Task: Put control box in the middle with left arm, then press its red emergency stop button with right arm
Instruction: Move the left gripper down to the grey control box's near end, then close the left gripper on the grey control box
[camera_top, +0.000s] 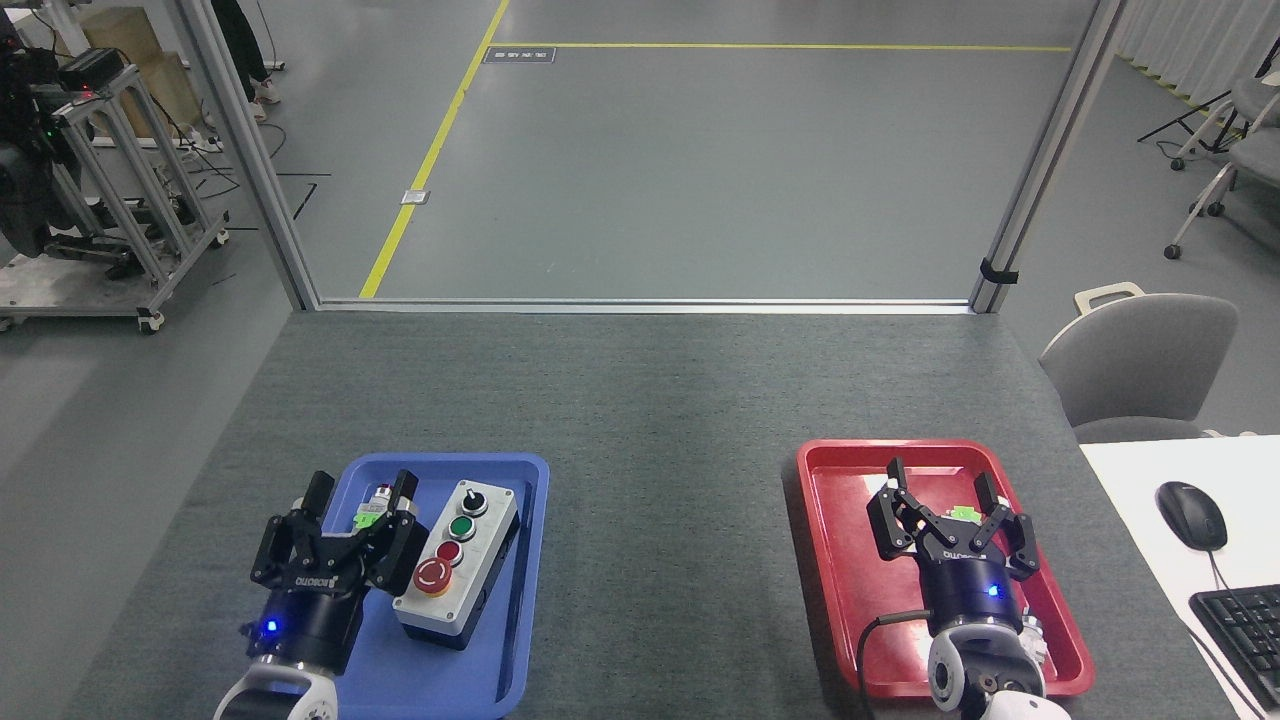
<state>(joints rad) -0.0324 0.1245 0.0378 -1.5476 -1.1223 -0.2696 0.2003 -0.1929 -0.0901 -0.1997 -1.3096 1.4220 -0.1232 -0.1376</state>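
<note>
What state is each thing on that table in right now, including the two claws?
Left claw: open, empty, over the blue tray.
Right claw: open, empty, over the red tray.
Control box: in the blue tray, not gripped.
Red emergency stop button: untouched; pressed or not, cannot tell.
Loose switch part: in the blue tray, lower than the left claw's fingers.
Middle of the table: bare.

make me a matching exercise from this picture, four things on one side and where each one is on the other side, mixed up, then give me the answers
Things:
1. control box
2. right gripper
3. mouse
4. chair

Places:
A. on the white desk at the right edge
B. in the blue tray
C. on the floor beyond the table's right side
D. above the red tray

Pairs: 1-B, 2-D, 3-A, 4-C
</note>
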